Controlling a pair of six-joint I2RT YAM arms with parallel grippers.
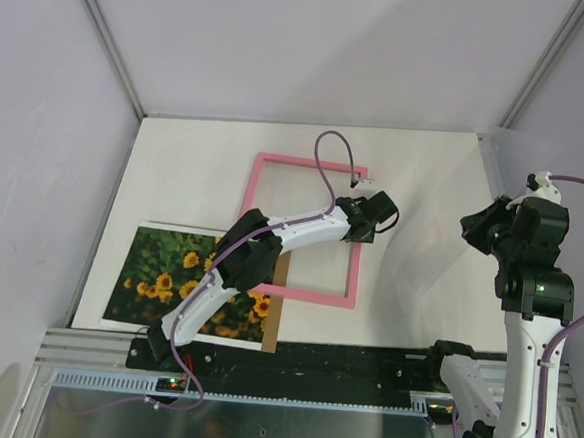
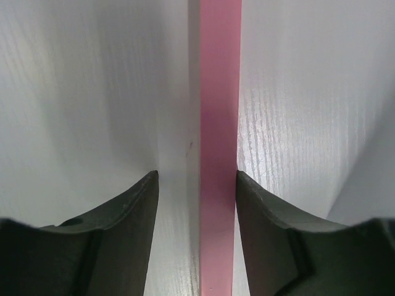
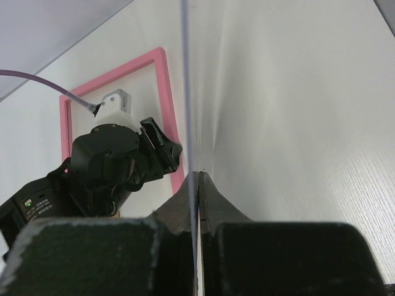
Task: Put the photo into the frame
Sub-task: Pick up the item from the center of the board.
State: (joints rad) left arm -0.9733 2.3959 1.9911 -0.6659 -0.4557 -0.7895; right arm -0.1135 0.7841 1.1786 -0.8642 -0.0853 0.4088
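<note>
The pink frame (image 1: pixel 306 162) lies flat in the middle of the white table. My left gripper (image 1: pixel 373 213) is open and low over the frame's right bar (image 2: pixel 219 92), one finger on each side of it, the right finger close against it. The sunflower photo (image 1: pixel 158 270) lies face up at the near left, partly under the left arm. My right gripper (image 1: pixel 487 228) is raised at the right and shut on a clear thin pane (image 3: pixel 185 74), seen edge-on between its fingers (image 3: pixel 199 176). The frame (image 3: pixel 163 92) and left gripper (image 3: pixel 157 145) also show in the right wrist view.
A brown backing board (image 1: pixel 275 313) lies under the photo's right edge, by the frame's near left corner. The clear pane (image 1: pixel 495 183) stands upright near the table's right edge. Grey walls close in the table on three sides.
</note>
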